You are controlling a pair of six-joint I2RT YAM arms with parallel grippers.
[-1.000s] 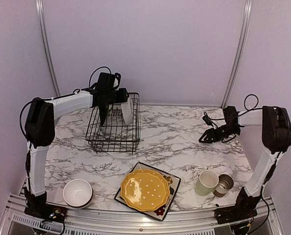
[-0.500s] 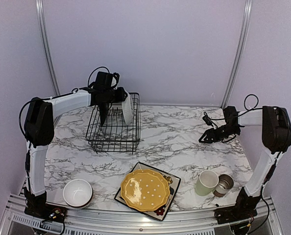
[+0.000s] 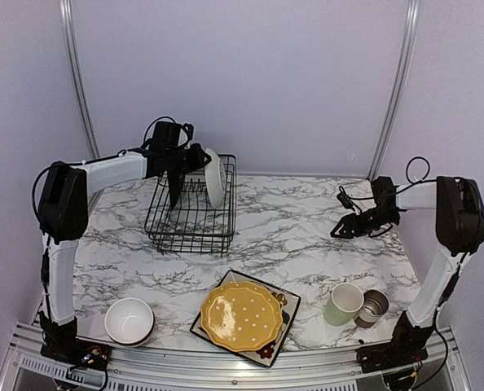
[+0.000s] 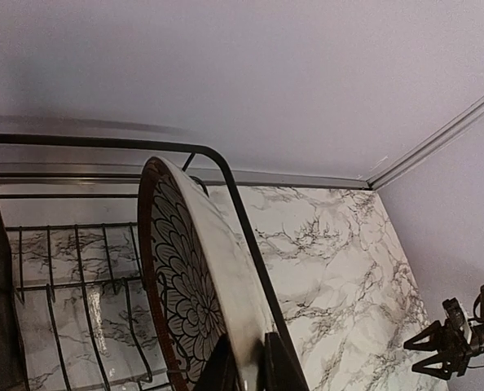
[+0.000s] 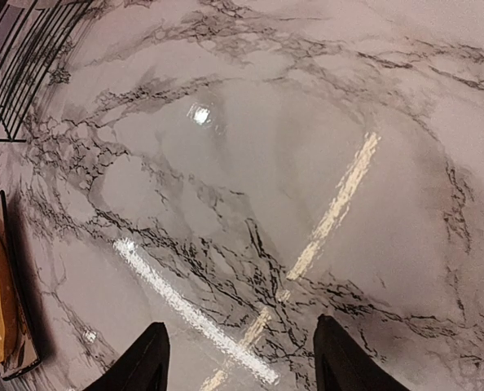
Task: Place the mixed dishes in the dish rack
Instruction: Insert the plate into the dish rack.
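Marble-veined tabletop [image 3: 291, 236], pale lilac walls behind; we list the holdings from the near edge outward.

Near edge, left: white bowl [image 3: 129, 319], upright, not yet loaded.
Near edge, centre: yellow scalloped plate [image 3: 242, 315], lying on a dark-rimmed cream square plate [image 3: 266, 352].
Near edge, right: pale green mug [image 3: 343, 303], with the small grey-brown cup [image 3: 372, 307] just beside it.

Middle, right: right end effector [image 5: 240, 326], fingers apart with nothing between them, over bare marble and well apart from every dish.

Far, left: dish rack [image 3: 189, 248], black wire. Inside its right-hand wall we record one petal-patterned dish [image 4: 189, 277], standing on edge near the top rail. The left end effector [image 4: 250, 362] appears pinched together on that dish's rim.

Hazards, in our judgement:
- The grip is a narrow pinch on a glazed rim, so the dish could pivot or slip.
- We cannot tell whether its lower edge is seated. If it is let go unseated, it may topple over the wall onto the tabletop.
- The rack looks light. A sideways push from the arm could slide or tip it.
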